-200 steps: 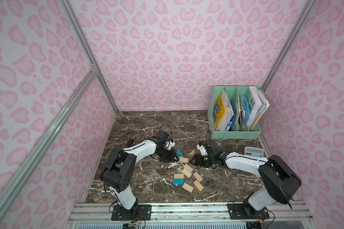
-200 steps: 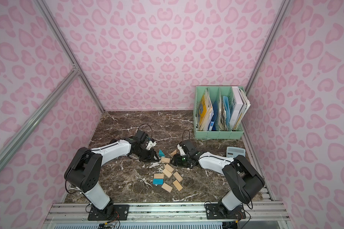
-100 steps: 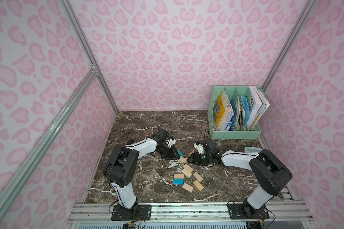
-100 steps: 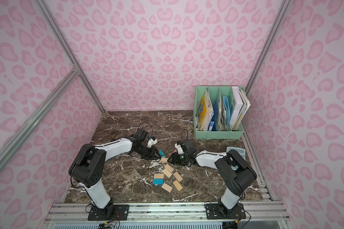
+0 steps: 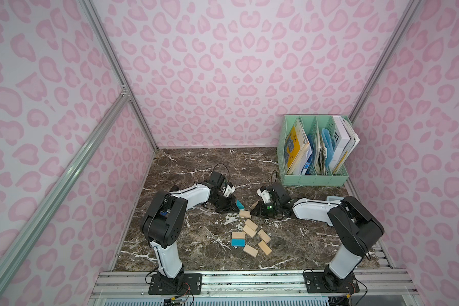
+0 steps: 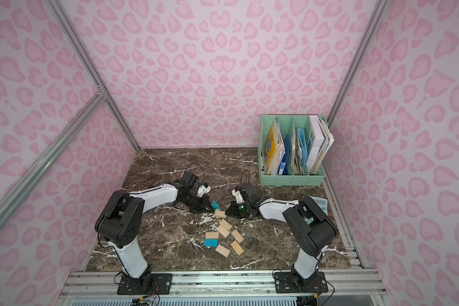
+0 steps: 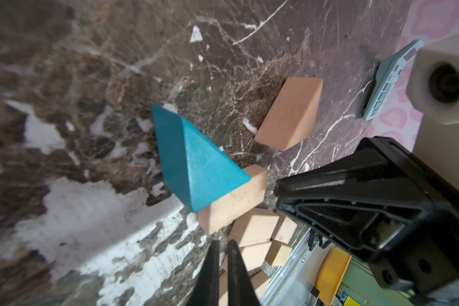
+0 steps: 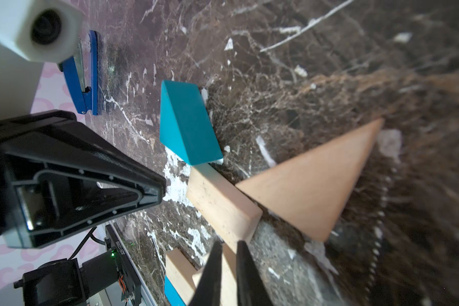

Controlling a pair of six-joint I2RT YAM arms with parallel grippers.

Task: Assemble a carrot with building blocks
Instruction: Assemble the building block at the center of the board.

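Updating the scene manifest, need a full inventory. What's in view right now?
brown marble tabletop: one, white-veined, under everything
light-wood rectangular blocks: seven, tan, loose between the arms
blue rectangular block: one, blue, beside those
blue triangular block: one, teal-blue, by left gripper
light-wood triangular block: one, tan, by right gripper
mint-green file organiser: one, green, back right, holding books
light-blue calculator: one, pale blue, right edge
blue stapler: one, blue, clearest in right wrist view
left gripper: one, black, shut, empty
right gripper: one, black, shut, empty
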